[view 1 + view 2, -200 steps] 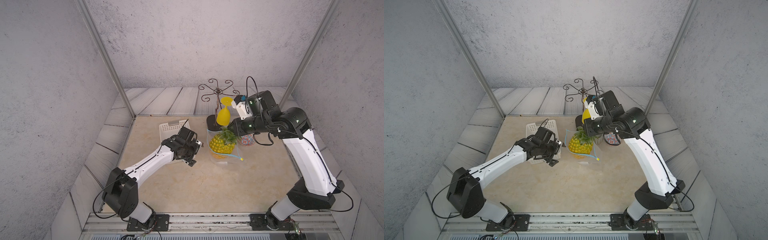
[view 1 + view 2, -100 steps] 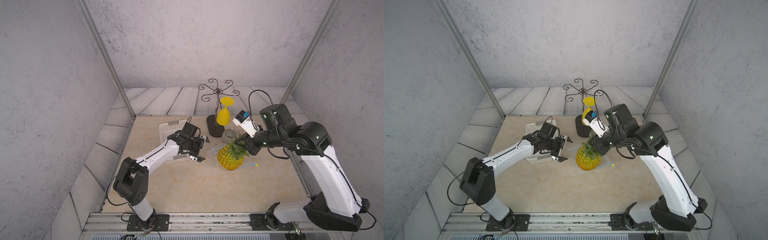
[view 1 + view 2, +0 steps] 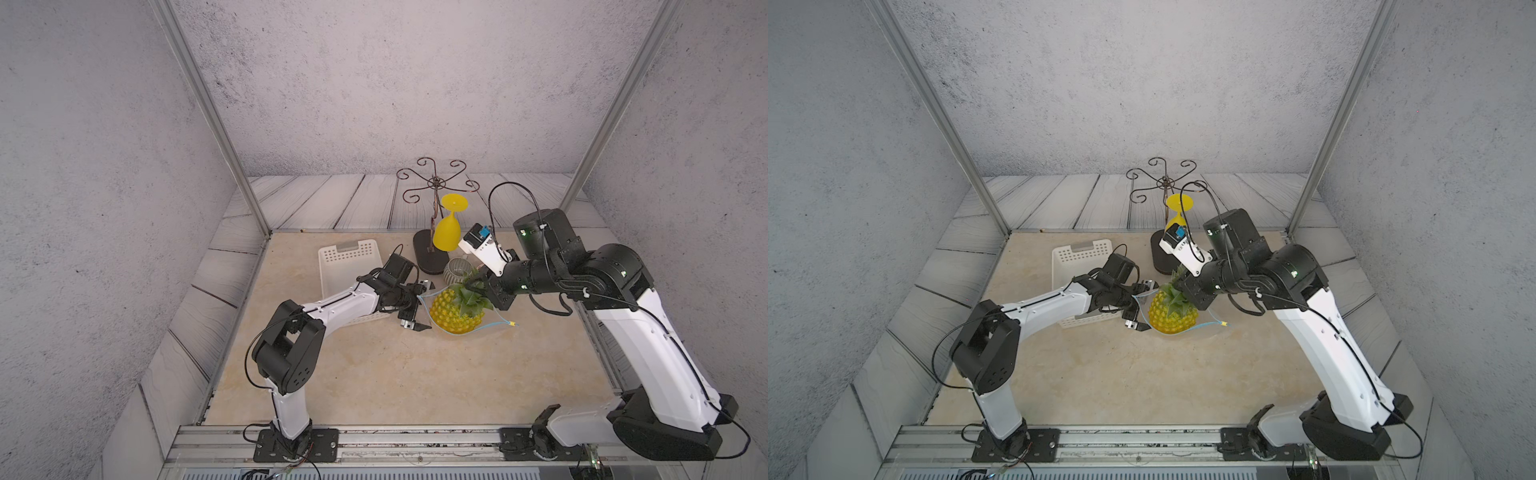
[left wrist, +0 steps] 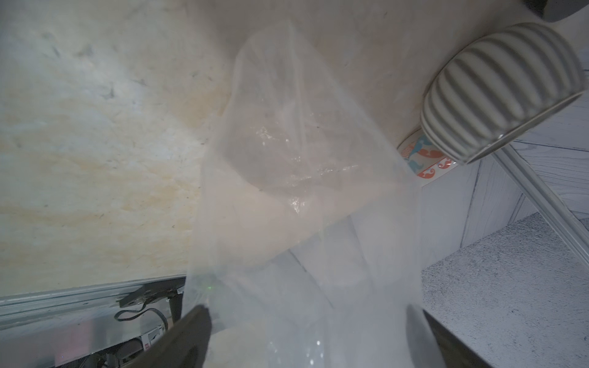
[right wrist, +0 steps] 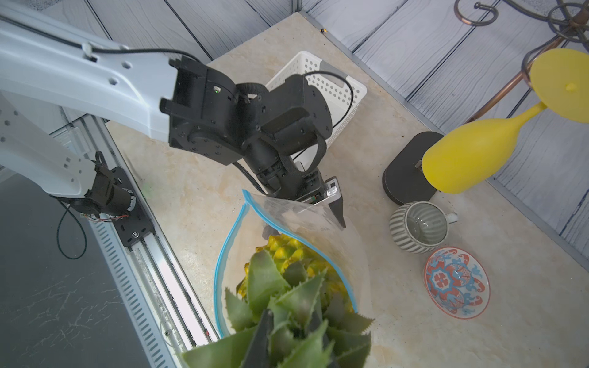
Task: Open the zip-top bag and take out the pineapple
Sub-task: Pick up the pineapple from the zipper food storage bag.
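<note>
Gripping the pineapple crown, your right gripper is clamped; left gripper sits wide astride the zip-top bag, left edge.

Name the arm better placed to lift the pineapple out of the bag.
Right. The right pincer is shut on the pineapple by its leaf crown, inside the open zip-top bag; the left pincer stands open at the bag's edge.

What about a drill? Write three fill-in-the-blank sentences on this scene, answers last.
The right pincer is shut on the pineapple's spiky leaf ____.
The pineapple's body sits ____ the zip-top bag, whose mouth is open.
The goblet hanging upside down on the wire rack is ____.
Answers: crown, inside, yellow.
</note>
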Controlling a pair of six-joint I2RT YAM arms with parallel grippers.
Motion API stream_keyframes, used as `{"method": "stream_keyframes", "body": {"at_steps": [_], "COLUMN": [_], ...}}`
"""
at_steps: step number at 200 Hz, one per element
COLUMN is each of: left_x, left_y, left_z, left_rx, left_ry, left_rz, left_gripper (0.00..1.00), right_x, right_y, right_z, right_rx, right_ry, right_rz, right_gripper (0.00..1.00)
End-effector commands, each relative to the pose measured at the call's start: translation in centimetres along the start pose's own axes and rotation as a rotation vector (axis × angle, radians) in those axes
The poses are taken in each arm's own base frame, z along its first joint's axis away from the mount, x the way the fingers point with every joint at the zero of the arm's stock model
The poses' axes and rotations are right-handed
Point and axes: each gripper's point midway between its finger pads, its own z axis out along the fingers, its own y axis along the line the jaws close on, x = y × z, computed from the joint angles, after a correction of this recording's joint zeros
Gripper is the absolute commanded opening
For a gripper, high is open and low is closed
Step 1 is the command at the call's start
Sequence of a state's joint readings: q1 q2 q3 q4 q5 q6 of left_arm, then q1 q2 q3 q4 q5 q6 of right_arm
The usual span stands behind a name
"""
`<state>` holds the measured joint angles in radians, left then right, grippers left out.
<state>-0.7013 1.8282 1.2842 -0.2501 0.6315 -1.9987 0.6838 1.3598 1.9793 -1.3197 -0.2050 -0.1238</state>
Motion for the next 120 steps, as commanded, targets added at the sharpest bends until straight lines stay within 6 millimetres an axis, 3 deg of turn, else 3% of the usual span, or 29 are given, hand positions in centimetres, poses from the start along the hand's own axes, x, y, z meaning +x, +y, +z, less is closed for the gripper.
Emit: {"method": "stream_keyframes", "body": {"at_steps": [1, 14, 18, 79, 120], "left_x": [-0.4, -1.2, -1.4, -3.1, -3.8], "left_y": [0.6, 0.4, 0.2, 0.4, 0.9], "left_z": [1.3, 1.9, 1.9, 1.8, 1.5], "left_rx": [-0.003, 0.004, 0.006, -0.089, -0.107], "left_ry": [-0.015, -0.045, -0.055, -0.157, -0.192], "left_rz": [-0.028, -0.037, -0.034, 0.011, 0.010], "left_gripper": [0.45, 0.07, 0.00, 0.00, 0.00], "right_x": [-3.4, -4.1, -4.3, -7.7, -8.8], "right_y": [0.6, 0.9, 1.0, 0.6, -0.4], "right_z": [-3.1, -3.5, -3.7, -6.8, -8.1], "right_rx": [-0.001, -0.018, -0.024, 0.014, 0.080], "right_ry": [-0.183, -0.204, -0.212, -0.350, -0.409], "right_rz": [-0.031, -0.024, -0.023, 0.014, 0.048], "right_gripper": [0.00, 0.00, 0.00, 0.00, 0.00]}}
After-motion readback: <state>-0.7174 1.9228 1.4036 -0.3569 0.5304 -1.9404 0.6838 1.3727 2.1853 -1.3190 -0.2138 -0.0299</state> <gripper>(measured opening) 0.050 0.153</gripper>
